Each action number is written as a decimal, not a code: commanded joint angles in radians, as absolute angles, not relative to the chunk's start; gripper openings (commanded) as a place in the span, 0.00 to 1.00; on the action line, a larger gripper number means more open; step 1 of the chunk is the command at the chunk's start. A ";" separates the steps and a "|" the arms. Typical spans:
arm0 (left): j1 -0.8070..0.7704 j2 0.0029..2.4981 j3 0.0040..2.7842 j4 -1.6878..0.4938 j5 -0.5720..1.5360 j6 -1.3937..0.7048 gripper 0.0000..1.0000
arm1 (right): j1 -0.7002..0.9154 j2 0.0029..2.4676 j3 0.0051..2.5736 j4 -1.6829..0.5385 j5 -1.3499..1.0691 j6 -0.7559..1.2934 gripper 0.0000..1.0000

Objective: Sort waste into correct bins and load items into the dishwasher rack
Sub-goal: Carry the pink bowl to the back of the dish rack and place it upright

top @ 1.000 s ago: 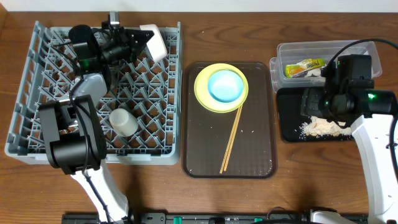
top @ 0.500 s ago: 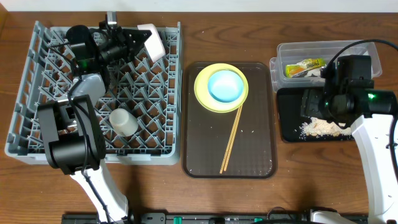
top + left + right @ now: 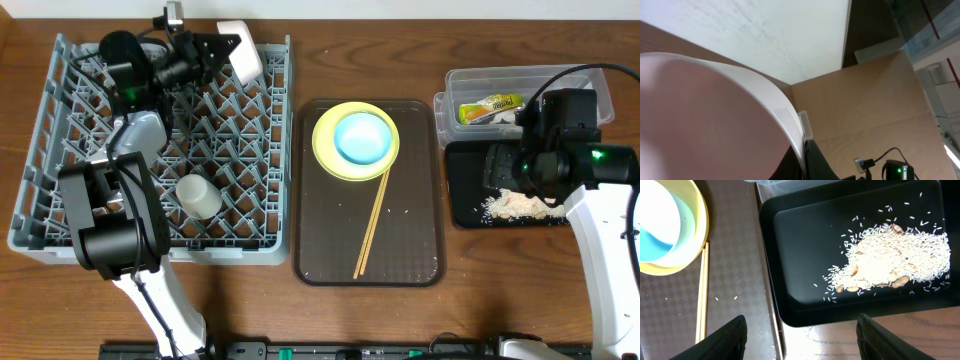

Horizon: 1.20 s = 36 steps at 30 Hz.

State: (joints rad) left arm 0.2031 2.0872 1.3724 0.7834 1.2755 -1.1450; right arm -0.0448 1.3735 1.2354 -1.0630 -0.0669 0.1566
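Observation:
My left gripper (image 3: 222, 50) is shut on the rim of the whitish-pink bowl (image 3: 243, 61), holding it tilted on edge over the back right corner of the grey dishwasher rack (image 3: 60, 205); the bowl fills the left wrist view (image 3: 710, 115). A small white cup (image 3: 198, 196) stands in the rack. On the brown tray (image 3: 410, 250) a light blue bowl (image 3: 363, 137) sits on the yellow-green plate (image 3: 325, 150), with chopsticks (image 3: 373, 225) beside them. My right gripper (image 3: 802, 340) is open and empty above the black tray (image 3: 795, 255), which holds rice scraps (image 3: 890, 255). The snack wrapper (image 3: 487, 107) lies in the clear tub (image 3: 520, 78).
A few loose grains lie on the brown tray (image 3: 735, 310). Peanut-like bits sit among the rice in the black tray. The plate, blue bowl and chopsticks also show at the left of the right wrist view (image 3: 670, 225).
My left gripper has carried the whitish-pink bowl a little farther back and left, toward the rack's rear edge. The right arm has not moved.

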 commanded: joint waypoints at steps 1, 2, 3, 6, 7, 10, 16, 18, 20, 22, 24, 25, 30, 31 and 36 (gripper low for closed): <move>0.210 2.101 1.399 0.741 1.260 -1.082 0.06 | -0.052 1.366 1.243 -1.067 -0.066 0.160 0.68; 0.210 2.104 1.399 0.714 1.260 -1.061 0.06 | -0.052 1.366 1.243 -1.067 -0.069 0.160 0.67; 0.210 2.106 1.399 0.685 1.261 -1.040 0.06 | -0.052 1.366 1.243 -1.067 -0.072 0.160 0.68; 0.210 2.130 1.399 0.646 1.261 -1.019 0.06 | -0.052 1.366 1.243 -1.067 -0.072 0.160 0.68; 0.210 2.136 1.399 0.647 1.261 -1.020 0.06 | -0.052 1.366 1.243 -1.067 -0.072 0.160 0.68; 0.210 2.163 1.399 0.647 1.269 -1.018 0.06 | -0.052 1.366 1.243 -1.067 -0.072 0.160 0.67; 0.211 2.177 1.399 0.640 1.280 -1.017 0.06 | -0.052 1.366 1.243 -1.066 -0.072 0.160 0.68; 0.213 2.177 1.399 0.640 1.280 -1.016 0.06 | -0.052 1.366 1.243 -1.067 -0.072 0.160 0.68; 0.214 2.177 1.398 0.638 1.282 -1.002 0.06 | -0.052 1.366 1.243 -1.067 -0.072 0.160 0.68; 0.214 2.177 1.398 0.625 1.283 -0.978 0.07 | -0.052 1.366 1.243 -1.067 -0.072 0.160 0.68; 0.214 2.177 1.398 0.589 1.283 -0.955 0.11 | -0.052 1.366 1.243 -1.069 -0.072 0.160 0.68; 0.214 2.177 1.398 0.565 1.283 -0.940 0.13 | -0.052 1.366 1.243 -1.069 -0.072 0.160 0.68; 0.230 2.177 1.398 0.456 1.282 -0.887 0.39 | -0.052 1.366 1.243 -1.077 -0.072 0.160 0.68; 0.235 2.177 1.398 0.447 1.283 -0.887 0.46 | -0.052 1.366 1.243 -1.079 -0.072 0.160 0.68; 0.265 2.177 1.398 0.420 1.295 -0.888 0.62 | -0.052 1.366 1.243 -1.082 -0.072 0.160 0.68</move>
State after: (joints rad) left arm 0.2405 2.1727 1.3937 0.4221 1.2770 -0.9119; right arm -0.0448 1.3735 1.2354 -1.0805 -0.0708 0.1562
